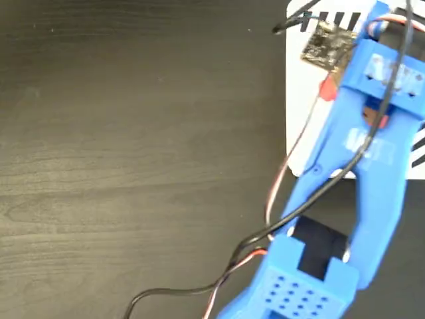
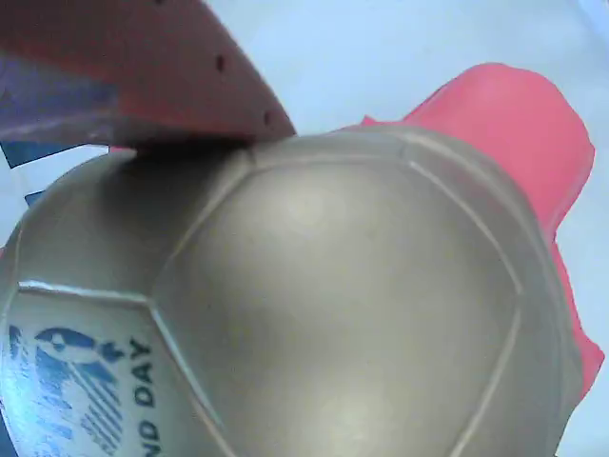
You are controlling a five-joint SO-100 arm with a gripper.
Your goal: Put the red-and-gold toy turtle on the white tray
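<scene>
Blue arm (image 1: 358, 166) reaches from 6 toward 1 o'clock in the fixed view, its head over the tray (image 1: 302, 100). Gripper (image 1: 332, 83) mostly hidden by the arm; only a red bit shows. Wrist view: turtle (image 2: 352, 314) fills frame, finger (image 2: 143, 76) pressing its shell; clenched or not, can't tell.

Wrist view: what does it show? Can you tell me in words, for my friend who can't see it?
A shiny gold turtle shell fills nearly the whole picture, very close up. Coral-red parts of the turtle poke out at the upper right, one tool finger lies against the shell's top left, and part of a dark printed mark shows at the bottom left.
</scene>
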